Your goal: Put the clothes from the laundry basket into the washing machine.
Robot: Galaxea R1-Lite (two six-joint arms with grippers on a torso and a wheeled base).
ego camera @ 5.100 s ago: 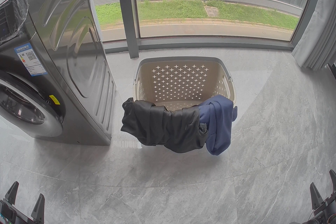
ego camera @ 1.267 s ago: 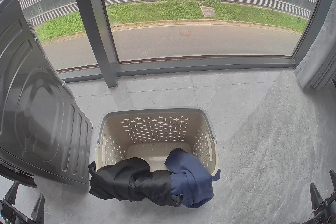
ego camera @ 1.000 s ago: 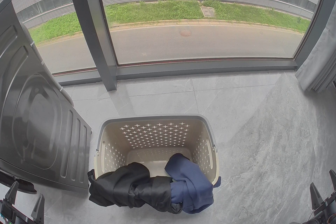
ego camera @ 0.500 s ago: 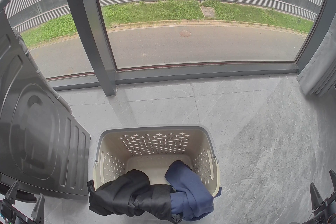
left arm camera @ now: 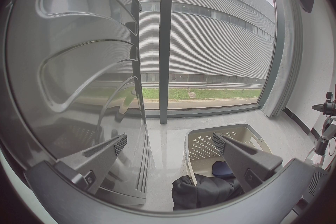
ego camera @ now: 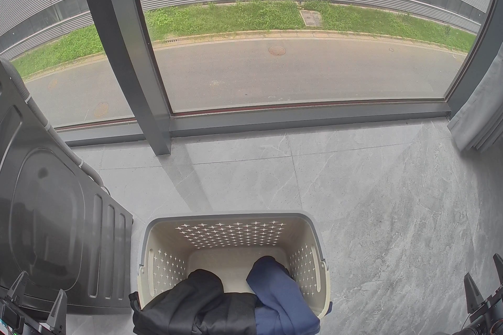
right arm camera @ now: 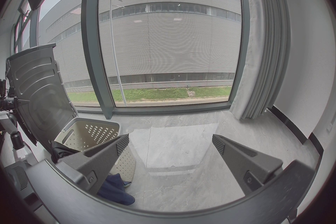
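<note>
Two clothes, black jacket [ego camera: 194, 305] and blue garment [ego camera: 283, 299], drape the laundry basket [ego camera: 230, 217] rim, easy grabbing; left gripper [ego camera: 41, 293], right gripper [ego camera: 482, 273] hang spread, empty.

A home laundry corner: washing machine [ego camera: 52, 231], laundry basket [ego camera: 157, 260], curtain [ego camera: 479, 121], window [ego camera: 293, 37].
</note>
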